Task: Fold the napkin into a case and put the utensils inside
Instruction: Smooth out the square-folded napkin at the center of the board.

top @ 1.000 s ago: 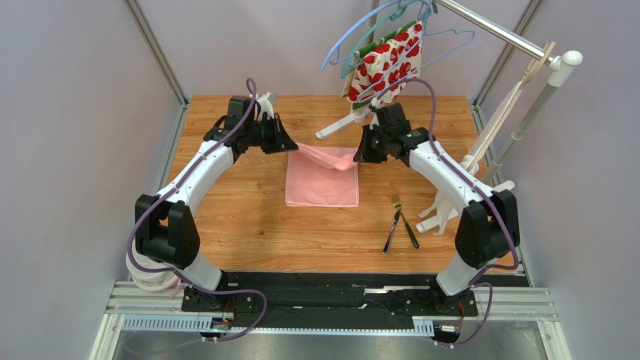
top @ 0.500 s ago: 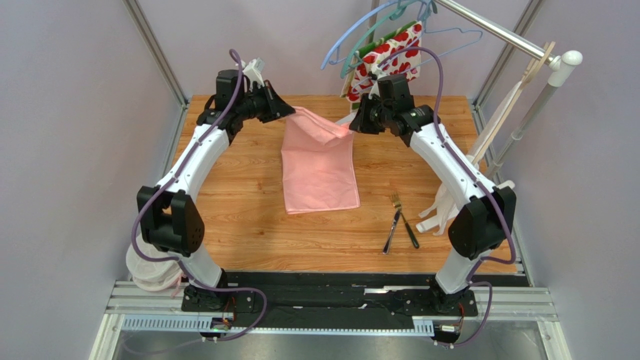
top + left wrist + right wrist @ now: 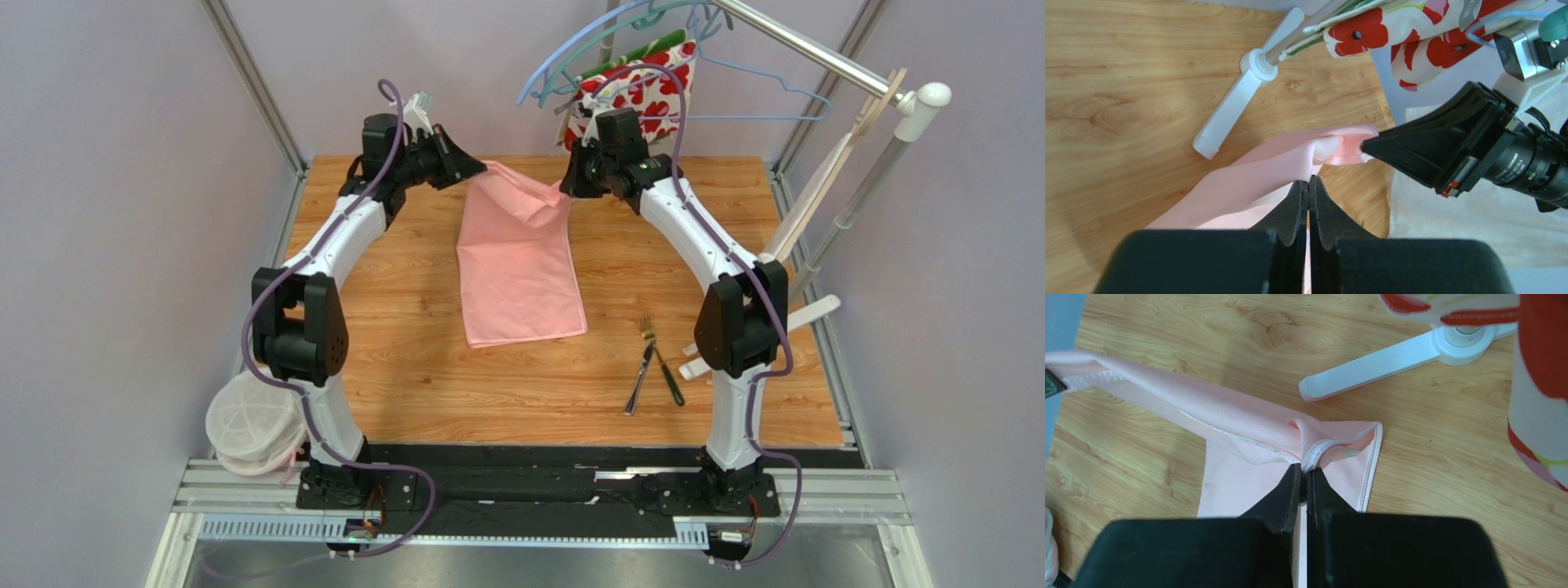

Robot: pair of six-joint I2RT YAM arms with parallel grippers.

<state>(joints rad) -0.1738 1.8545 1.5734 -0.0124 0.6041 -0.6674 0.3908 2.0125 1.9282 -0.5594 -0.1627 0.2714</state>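
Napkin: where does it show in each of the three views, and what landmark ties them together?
Top external: the napkin mid-picture, far edge lifted.
Left wrist: lower centre, stretching rightward.
Right wrist: left to centre, draped.
Shared landmark: the floral cloth, top right in both wrist views, top centre from above.

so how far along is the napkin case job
Nothing looks finished yet. In hand: left gripper and right gripper each pinch a raised far corner of the napkin. Left: folding it, then loading the fork and dark utensil lying beside it.
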